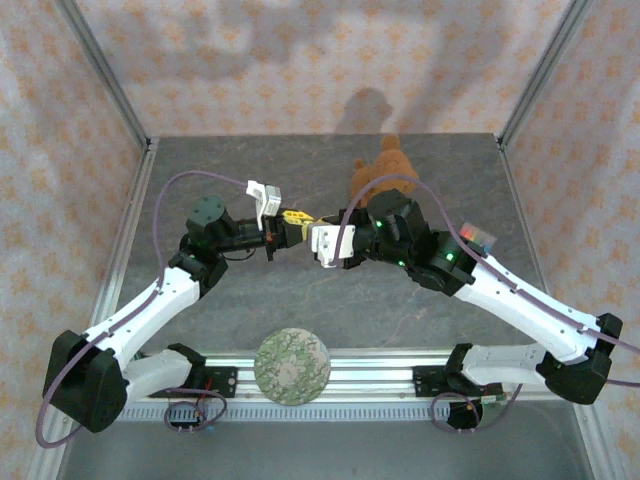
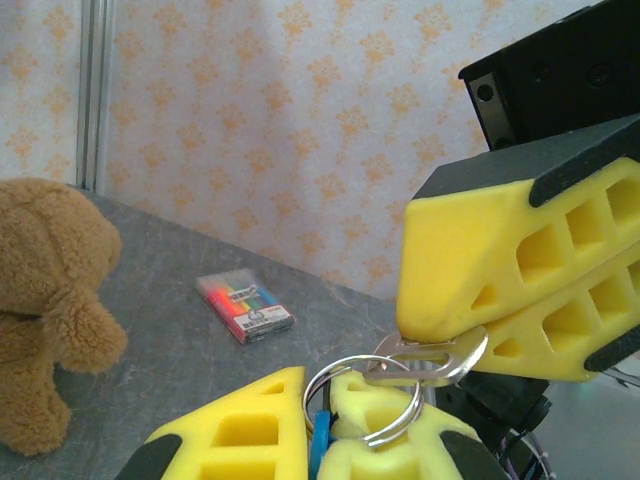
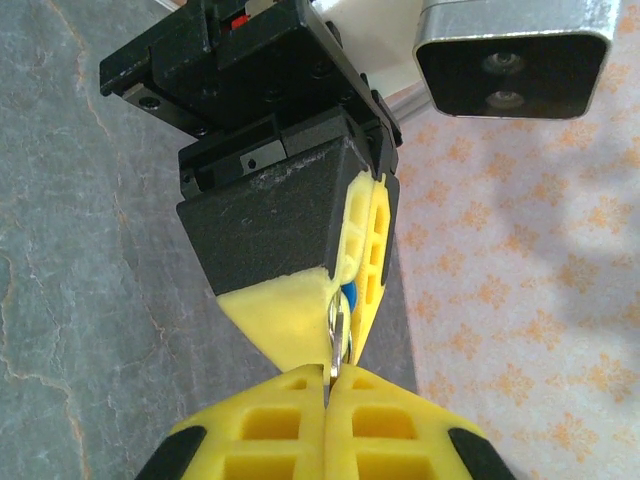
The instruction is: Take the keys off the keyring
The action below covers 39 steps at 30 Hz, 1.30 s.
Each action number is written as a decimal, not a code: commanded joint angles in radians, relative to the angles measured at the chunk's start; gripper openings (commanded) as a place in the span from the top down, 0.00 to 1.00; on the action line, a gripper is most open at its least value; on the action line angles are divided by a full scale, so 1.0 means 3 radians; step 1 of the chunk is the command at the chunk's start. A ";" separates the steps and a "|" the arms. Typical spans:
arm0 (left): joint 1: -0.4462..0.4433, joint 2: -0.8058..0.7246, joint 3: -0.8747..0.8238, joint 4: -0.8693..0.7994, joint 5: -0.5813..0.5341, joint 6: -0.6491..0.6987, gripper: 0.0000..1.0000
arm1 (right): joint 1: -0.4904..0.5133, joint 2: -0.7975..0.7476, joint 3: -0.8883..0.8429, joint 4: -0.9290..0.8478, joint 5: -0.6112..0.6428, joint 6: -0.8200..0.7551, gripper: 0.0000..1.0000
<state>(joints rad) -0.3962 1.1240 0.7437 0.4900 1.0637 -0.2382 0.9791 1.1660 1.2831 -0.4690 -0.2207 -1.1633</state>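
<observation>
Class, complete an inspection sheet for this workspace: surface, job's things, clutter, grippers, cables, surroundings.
Surface: grey table.
Job's things: keyring and key, held in the air between the grippers.
Clutter: teddy, crayon box, patterned disc at the near edge.
Grippers: left gripper shut on keyring; right gripper shut on key.
Cables: purple cable looping along each arm.
Surroundings: patterned walls, metal frame.

Bright, even light throws soft shadows on the back wall (image 1: 300,60).
</observation>
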 commanded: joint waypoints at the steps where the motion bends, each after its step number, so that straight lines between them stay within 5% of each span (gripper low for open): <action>1: 0.0236 0.0033 0.0236 0.0353 -0.0846 -0.0191 1.00 | 0.0420 0.0159 -0.0046 -0.0922 -0.0890 -0.0204 1.00; 27: 0.0231 -0.0203 0.0227 0.0138 -0.0714 0.0030 1.00 | 0.0658 0.0651 0.0058 -0.0765 -0.0880 -0.0356 1.00; 39: 0.0231 -0.0334 0.0147 0.0281 -0.0778 0.0017 1.00 | 0.0659 0.0991 0.0005 -0.0055 -0.0742 0.0332 1.00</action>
<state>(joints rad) -0.3187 1.0637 0.7418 0.3382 0.9577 -0.2092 1.0515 1.3582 1.3552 -0.3367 -0.0925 -1.1500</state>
